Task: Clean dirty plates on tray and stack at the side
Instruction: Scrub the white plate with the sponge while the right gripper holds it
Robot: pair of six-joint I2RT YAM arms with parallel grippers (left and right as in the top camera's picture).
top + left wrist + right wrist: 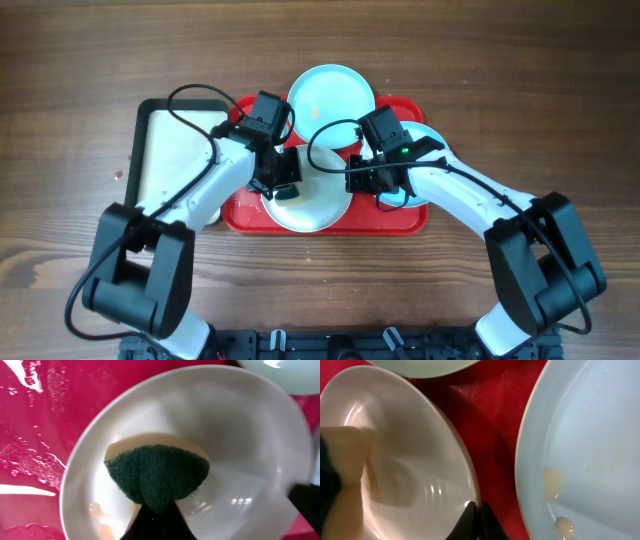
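Overhead, I see the red tray (238, 212) in the middle of the table (500, 60), with a black-rimmed cream tray (170, 150) touching its left side. Both arms reach in over the red tray's near half, where the white plate (310, 208) lies. A pale blue plate (331, 95) sits at the far edge, overhanging the rim.

The left gripper (285, 185) is clenched on a sponge (157, 475) – green scouring face toward the wrist camera, a cream layer behind it – and the sponge is pressed against the inside of the white plate. The tray floor to the left of the plate is wet, with beads of water on the red plastic (30, 455).

The right gripper (476, 512) is pinched onto the near right rim of the white plate; its two fingers meet at the edge, one on each side as far as I can tell.

Just to the right of that plate, with a strip of red between them, lies the second blue plate (585, 435) (mostly hidden under the right arm from above). It carries yellowish blobs (552, 480) on its floor.
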